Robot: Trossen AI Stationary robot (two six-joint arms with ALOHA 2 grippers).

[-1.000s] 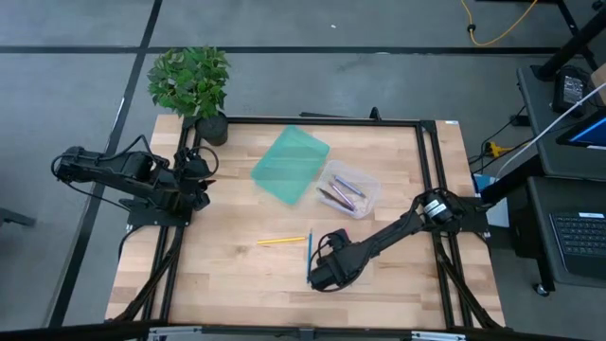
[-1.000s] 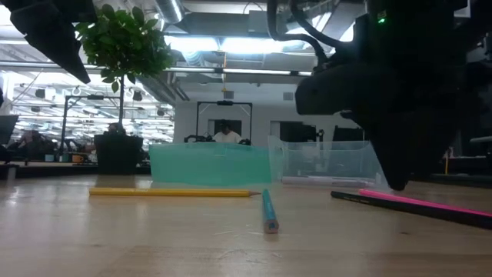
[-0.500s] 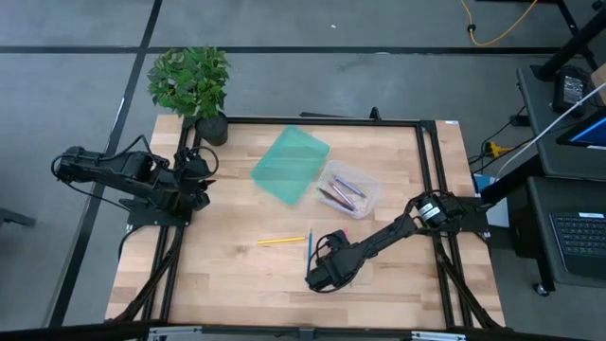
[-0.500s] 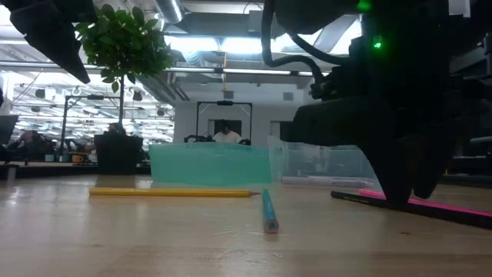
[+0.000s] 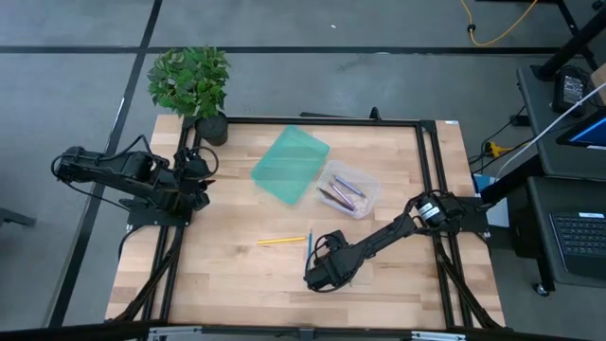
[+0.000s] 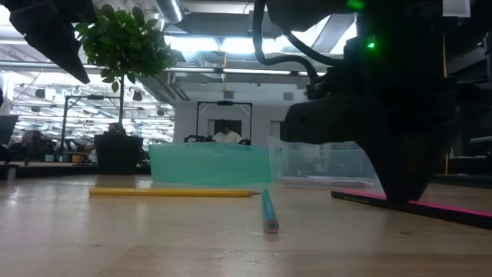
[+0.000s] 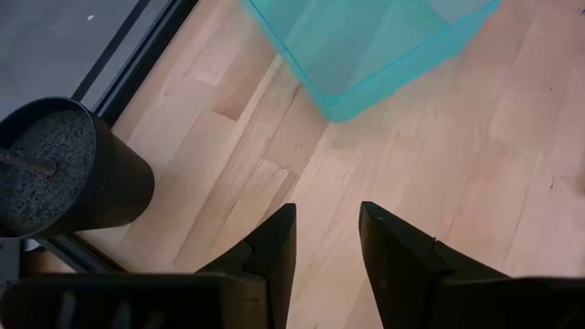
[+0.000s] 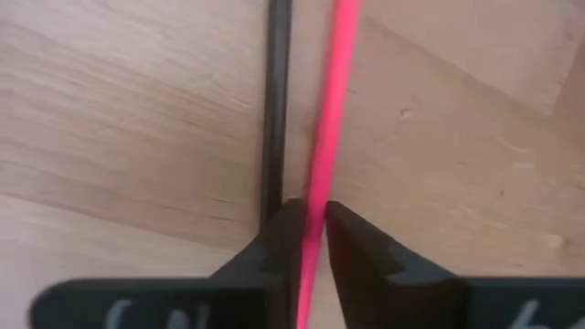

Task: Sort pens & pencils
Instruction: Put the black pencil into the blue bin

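My right gripper point(image 5: 320, 275) stands low on the table near its near edge, with its fingers down on a pink stick point(image 6: 453, 206) that lies beside a black stick point(image 6: 361, 198). In the right wrist view the gripper point(image 8: 311, 228) is closing on the pink stick, and the black stick point(image 8: 274, 128) runs alongside, just outside one finger. A yellow stick point(image 5: 280, 241) and a blue stick point(image 5: 309, 248) lie flat on the wood to the left of it. My left gripper point(image 7: 324, 228) is open and waits by the table's left edge. My right gripper is closing on the pink stick point(image 8: 322, 174) between its two fingers, coming from above and pointing down, with one finger on each side of its length. The stick lies flat on the table. I cannot tell whether the black stick touches the finger point(image 8: 279, 233) next to it.
A clear tray point(image 5: 348, 189) holding several sticks and a teal tray point(image 5: 290, 165) sit at the table's far middle. A potted plant point(image 5: 194, 90) stands at the far left corner. Bare wood lies along the near edge.
My right gripper has come down until its fingers stand on the table at the pink and black sticks.
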